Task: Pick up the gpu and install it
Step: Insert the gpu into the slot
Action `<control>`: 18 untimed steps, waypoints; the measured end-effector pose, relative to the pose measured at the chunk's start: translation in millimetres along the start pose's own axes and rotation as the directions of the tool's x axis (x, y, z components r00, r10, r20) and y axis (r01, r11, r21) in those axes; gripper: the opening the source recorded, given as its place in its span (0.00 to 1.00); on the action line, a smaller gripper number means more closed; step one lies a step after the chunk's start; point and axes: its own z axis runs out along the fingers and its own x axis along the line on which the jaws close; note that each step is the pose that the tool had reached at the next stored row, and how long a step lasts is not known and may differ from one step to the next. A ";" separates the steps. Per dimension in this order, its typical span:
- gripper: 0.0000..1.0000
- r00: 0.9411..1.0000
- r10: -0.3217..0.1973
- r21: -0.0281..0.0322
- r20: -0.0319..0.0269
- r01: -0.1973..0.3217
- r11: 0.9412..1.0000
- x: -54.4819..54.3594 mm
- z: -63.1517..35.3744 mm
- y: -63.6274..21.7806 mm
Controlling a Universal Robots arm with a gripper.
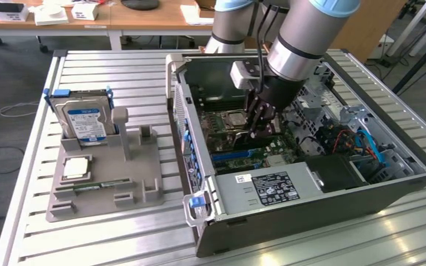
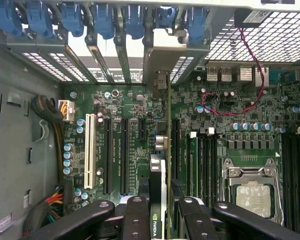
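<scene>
gpu [image 2: 159,180]: on edge over the board [image 2: 140,100]
gripper [image 2: 162,205]: clamped on it
tip: you want it square, then push down evenly

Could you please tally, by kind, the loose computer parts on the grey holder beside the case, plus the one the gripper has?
Hard drive: 1
Processor chip: 1
RAM stick: 1
gpu, held in the gripper: 1
Total: 4
</scene>
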 end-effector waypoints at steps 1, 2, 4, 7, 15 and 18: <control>0.27 1.000 0.000 0.000 0.000 0.000 1.000 0.0 0.0 0.0; 0.27 1.000 0.000 0.000 0.000 0.000 1.000 0.0 0.1 0.2; 0.27 1.000 0.000 0.000 0.000 0.000 1.000 0.0 0.2 1.4; 0.27 1.000 0.000 0.001 0.000 0.000 1.000 0.1 0.5 4.2; 0.27 1.000 0.000 0.001 0.000 0.000 1.000 0.2 2.0 4.9; 0.27 1.000 0.000 0.001 0.000 0.000 1.000 0.1 2.2 4.9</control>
